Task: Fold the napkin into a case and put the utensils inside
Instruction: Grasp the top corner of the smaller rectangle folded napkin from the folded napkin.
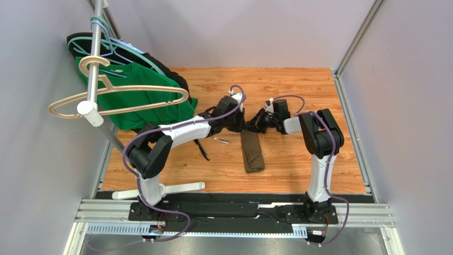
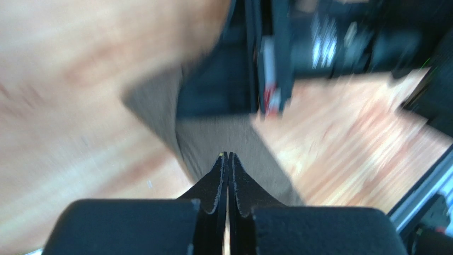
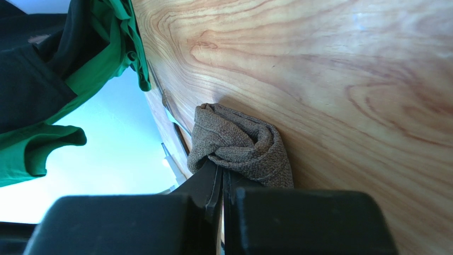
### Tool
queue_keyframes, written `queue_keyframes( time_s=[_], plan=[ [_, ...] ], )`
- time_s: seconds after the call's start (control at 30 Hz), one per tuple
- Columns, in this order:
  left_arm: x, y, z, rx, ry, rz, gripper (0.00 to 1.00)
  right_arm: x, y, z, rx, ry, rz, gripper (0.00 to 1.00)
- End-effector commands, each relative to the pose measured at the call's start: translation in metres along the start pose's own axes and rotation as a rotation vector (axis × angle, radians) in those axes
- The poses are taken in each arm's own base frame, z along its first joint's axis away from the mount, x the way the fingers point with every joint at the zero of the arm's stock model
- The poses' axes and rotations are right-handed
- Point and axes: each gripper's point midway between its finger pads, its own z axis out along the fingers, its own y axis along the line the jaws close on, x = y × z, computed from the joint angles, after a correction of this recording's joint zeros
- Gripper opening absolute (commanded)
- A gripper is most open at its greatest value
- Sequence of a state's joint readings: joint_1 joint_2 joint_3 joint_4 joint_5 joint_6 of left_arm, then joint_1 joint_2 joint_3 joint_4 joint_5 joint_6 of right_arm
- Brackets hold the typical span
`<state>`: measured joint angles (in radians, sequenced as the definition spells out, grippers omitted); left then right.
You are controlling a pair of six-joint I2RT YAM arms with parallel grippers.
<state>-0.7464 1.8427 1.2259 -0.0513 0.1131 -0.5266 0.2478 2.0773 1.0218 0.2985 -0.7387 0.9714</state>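
The olive-brown napkin (image 1: 253,152) lies folded as a narrow long strip on the wooden table, near its middle. My right gripper (image 3: 220,170) is shut on the strip's far end, which bunches up in its jaws (image 3: 239,143). My left gripper (image 2: 227,155) is shut with nothing between its fingers, and hovers just over the napkin (image 2: 223,135) beside the right gripper (image 1: 255,124). In the top view the left gripper (image 1: 237,126) is at the strip's far-left corner. Two utensils lie left of the napkin: a dark-handled one (image 1: 204,150) and a silvery one (image 1: 222,141).
A green shirt (image 1: 139,96) and a black garment (image 1: 169,74) hang from hangers on a pole (image 1: 95,64) at the back left, reaching the table. The shirt (image 3: 101,69) also shows in the right wrist view. Grey walls enclose the table on three sides.
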Motion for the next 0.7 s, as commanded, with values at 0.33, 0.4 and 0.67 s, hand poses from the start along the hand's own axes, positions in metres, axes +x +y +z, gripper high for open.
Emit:
queue_keyframes(
  time_s=[0.33, 0.4, 0.67],
  plan=[
    [-0.039, 0.03, 0.039, -0.117, 0.002, 0.06, 0.0, -0.007, -0.025, -0.005, 0.134, -0.059, -0.062, 0.0],
    [-0.037, 0.028, 0.042, -0.102, 0.002, 0.052, 0.0, -0.008, -0.025, -0.005, 0.131, -0.062, -0.057, 0.0],
    [-0.004, 0.028, 0.071, -0.044, 0.079, -0.007, 0.0, -0.006, -0.017, -0.009, 0.134, -0.053, -0.053, 0.0]
  ],
)
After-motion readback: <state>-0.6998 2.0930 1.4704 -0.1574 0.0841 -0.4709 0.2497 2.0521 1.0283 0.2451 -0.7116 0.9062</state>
